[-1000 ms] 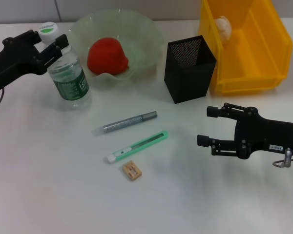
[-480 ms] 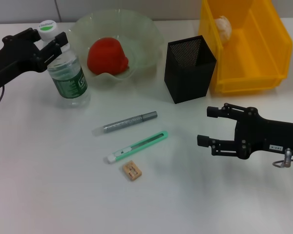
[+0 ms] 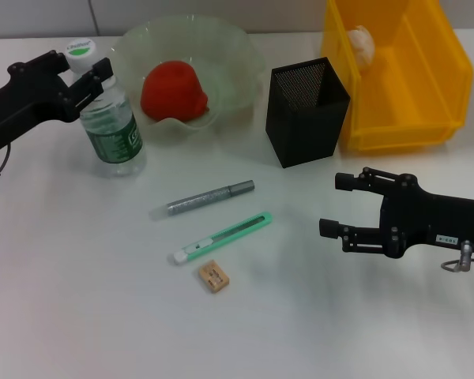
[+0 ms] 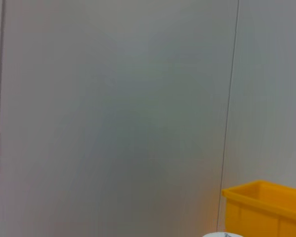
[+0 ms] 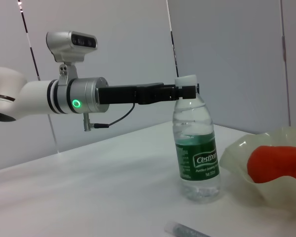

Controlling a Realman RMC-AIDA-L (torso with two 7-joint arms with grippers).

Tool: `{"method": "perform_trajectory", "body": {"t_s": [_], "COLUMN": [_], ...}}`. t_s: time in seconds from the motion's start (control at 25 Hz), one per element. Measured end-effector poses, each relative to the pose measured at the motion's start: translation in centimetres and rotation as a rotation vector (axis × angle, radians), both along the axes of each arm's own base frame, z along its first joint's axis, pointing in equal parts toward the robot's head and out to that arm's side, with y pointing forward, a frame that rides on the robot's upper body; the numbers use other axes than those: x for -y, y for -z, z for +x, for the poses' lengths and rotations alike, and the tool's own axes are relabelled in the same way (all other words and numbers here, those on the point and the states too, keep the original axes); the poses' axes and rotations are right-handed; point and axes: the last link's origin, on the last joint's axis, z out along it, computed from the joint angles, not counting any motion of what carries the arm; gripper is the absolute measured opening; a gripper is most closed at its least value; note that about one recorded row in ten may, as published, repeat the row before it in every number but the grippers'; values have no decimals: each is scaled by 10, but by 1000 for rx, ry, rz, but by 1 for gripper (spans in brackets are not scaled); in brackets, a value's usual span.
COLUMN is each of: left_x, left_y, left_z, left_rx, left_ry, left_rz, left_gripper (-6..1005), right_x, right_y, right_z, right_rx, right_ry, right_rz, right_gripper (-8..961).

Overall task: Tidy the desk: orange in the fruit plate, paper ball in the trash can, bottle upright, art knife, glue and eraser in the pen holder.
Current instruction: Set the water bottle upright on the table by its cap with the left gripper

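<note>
My left gripper point(image 3: 88, 73) was at the neck of the water bottle point(image 3: 109, 118), one finger on each side just below the white cap point(image 3: 80, 50); whether the pads actually pressed the plastic I could not tell. In the right wrist view the bottle point(image 5: 197, 148) stood upright on the white desk point(image 5: 113, 182), its green label facing that camera, with my left gripper point(image 5: 186, 92) level with its neck.

Just beside the bottle, the orange point(image 3: 174, 91) lay in the pale green fruit plate point(image 3: 237, 55). The paper ball point(image 3: 362, 41) sat in a far corner of the yellow trash bin point(image 3: 426, 87). The black mesh pen holder point(image 3: 306, 114) stood upright between plate and bin.

On the open desk in front of the holder lay the grey glue pen point(image 3: 202, 198), the green art knife point(image 3: 221, 238) near it, and the small tan eraser point(image 3: 213, 276) just beside the knife's white end.

My right gripper point(image 3: 332, 204) hovered over the desk near the holder, its fingers spread apart and holding nothing.
</note>
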Motion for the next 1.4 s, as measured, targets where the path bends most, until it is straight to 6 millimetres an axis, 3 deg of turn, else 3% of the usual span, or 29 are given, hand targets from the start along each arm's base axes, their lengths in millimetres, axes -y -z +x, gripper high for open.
{"method": "perform_trajectory", "body": {"t_s": [1.4], "left_x": [0], "left_y": [4], "left_z": [0], "left_rx": [4], "left_ry": [-4], "left_rz": [-7], "left_gripper": [595], "right_x": [1], "right_y": [0], "right_z": [-1], "right_rx": [-4], "right_ry": [-3], "right_rz": [-3], "right_gripper": [821]}}
